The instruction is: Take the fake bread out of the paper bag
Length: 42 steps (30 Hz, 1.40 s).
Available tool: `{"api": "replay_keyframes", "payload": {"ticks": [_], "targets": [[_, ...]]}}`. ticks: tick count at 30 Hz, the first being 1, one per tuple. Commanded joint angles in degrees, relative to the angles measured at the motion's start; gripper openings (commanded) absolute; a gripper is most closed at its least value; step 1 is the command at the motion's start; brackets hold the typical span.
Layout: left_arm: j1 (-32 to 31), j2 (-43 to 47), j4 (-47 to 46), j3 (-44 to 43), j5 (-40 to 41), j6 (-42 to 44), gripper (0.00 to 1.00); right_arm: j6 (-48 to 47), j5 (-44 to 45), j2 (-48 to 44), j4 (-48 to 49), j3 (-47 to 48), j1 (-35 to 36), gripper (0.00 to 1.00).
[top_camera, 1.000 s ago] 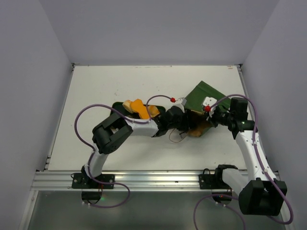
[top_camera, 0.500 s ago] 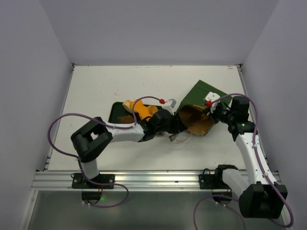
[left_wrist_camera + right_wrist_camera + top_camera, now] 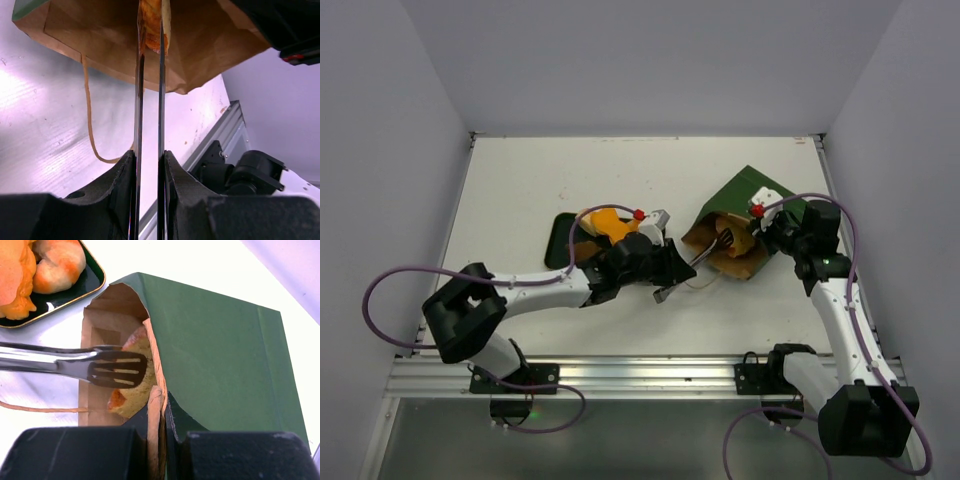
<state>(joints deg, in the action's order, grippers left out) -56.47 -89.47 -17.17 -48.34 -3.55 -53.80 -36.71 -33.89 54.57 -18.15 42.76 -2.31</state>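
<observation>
Where the bag's mouth opened, one tan bread piece point(image 3: 134, 399) sat just inside, against the brown lining. The left wrist view had that bread piece point(image 3: 151, 22) between the tong tips, orange-brown crust showing. Tongs point(image 3: 60, 365) came in from the tray side, with the slotted head flat across the piece. The two blades point(image 3: 161, 100) ran nearly parallel with a narrow gap.

Bag point(image 3: 745, 195) lay on its side on the table point(image 3: 540, 170), green face up. Its mouth faced the left arm and its closed end pointed toward the back right. One string handle point(image 3: 89, 115) trailed loose on the table by the mouth.

Left gripper point(image 3: 149, 161) was squeezed onto the tongs, fingers point(image 3: 122, 175) pressing both blades from outside. From the top, the left gripper point(image 3: 670, 268) sat near the mouth, between bag and tray. Right gripper point(image 3: 162, 426) was pinched tight on the bag's mouth edge, paper sandwiched between its fingers. From the top, the right gripper point(image 3: 762, 225) was at the bag's right side.

Tray point(image 3: 95, 282) sat left of the bag, apart from it, and carried rolls point(image 3: 57, 262). One was pinkish-tan and one orange, and they touched each other. Couldn't tell whether more pieces sat deeper in the bag.
</observation>
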Motion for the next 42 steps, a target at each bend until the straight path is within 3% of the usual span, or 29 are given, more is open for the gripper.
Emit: {"api": "replay_keyframes", "payload": {"ticks": [1,12,21,25,31,37,42], "targets": [[-0.4,4.9,-0.1,1.4,-0.3,0.5,0.0,1.7,0.8,-1.5,2.8,-0.2,0.0,0.0],[-0.4,16.1,3.3,8.6,-0.7,-2.7,0.0,2.4,0.9,-1.7,3.3,-0.4,0.0,0.0],[-0.4,28.6,17.7,9.8,-1.3,0.7,0.0,2.7,1.1,-1.7,3.3,-0.4,0.0,0.0],[-0.3,40.2,28.8,10.1,4.2,1.1,0.0,2.7,1.0,-1.5,3.4,-0.4,0.0,0.0],[2.7,50.1,43.7,7.5,11.0,1.5,0.0,2.7,0.6,-1.3,3.3,-0.3,0.0,0.0],[8.6,52.0,58.4,-1.4,19.5,3.4,0.0,2.8,0.4,-1.7,3.3,-0.2,0.0,0.0],[11.4,51.8,61.4,-5.4,24.6,1.1,0.0,2.7,0.1,-1.7,3.4,-0.3,0.0,0.0]]}}
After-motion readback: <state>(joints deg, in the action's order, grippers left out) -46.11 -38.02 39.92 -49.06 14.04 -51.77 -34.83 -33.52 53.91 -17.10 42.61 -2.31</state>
